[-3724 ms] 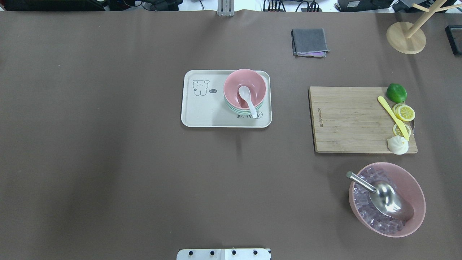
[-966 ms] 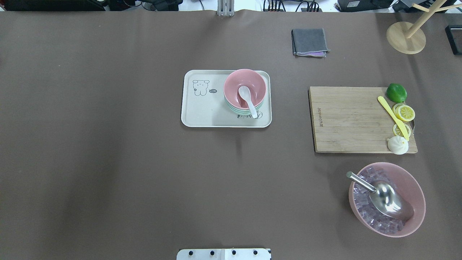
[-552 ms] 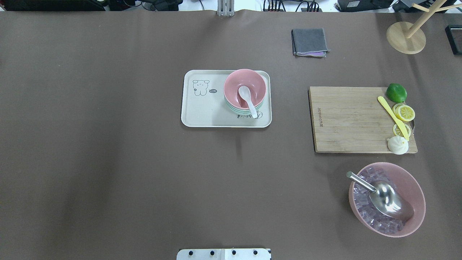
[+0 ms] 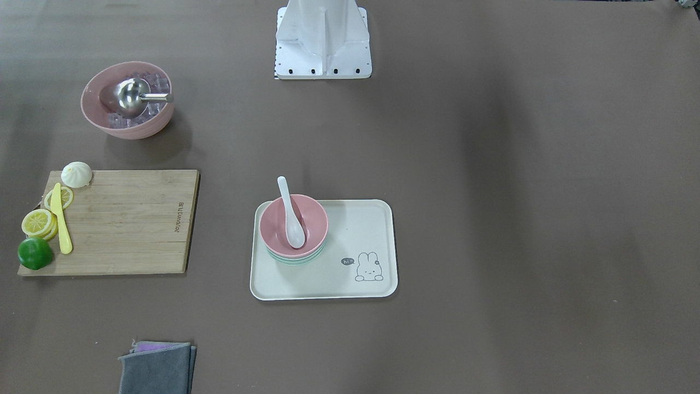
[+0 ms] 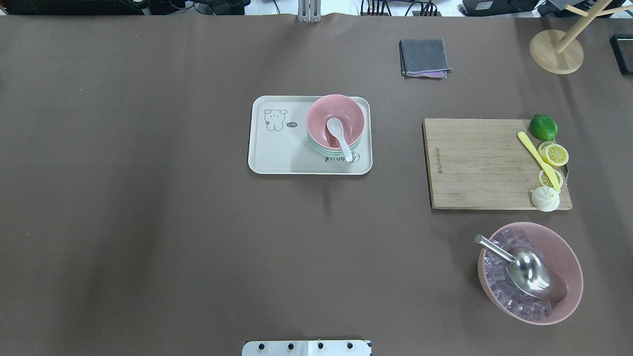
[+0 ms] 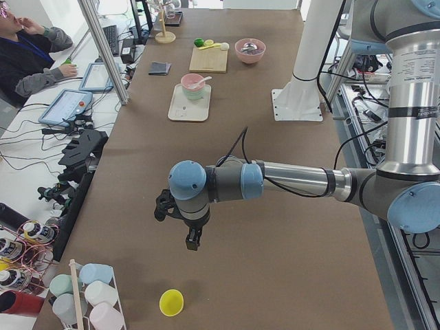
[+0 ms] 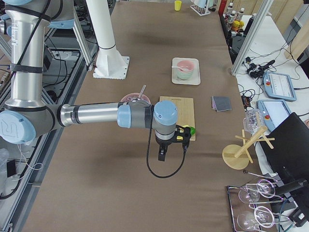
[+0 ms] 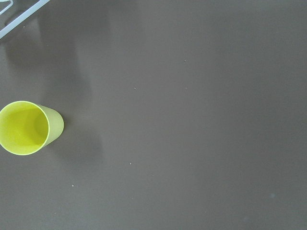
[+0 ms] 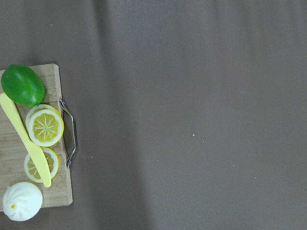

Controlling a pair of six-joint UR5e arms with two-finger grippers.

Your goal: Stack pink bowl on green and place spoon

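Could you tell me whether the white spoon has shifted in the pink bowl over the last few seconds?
No. The spoon lies as before, its handle tip beside the tray lettering.

Long brown-covered table (image 5: 148, 222), slanting aluminium post (image 6: 104, 51), white side bench (image 6: 24, 175) with tablets (image 6: 67, 106), even indoor light.

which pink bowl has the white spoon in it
The small pink bowl stacked on the green bowl on the tray. The larger pink bowl holds ice cubes and a steel scoop.
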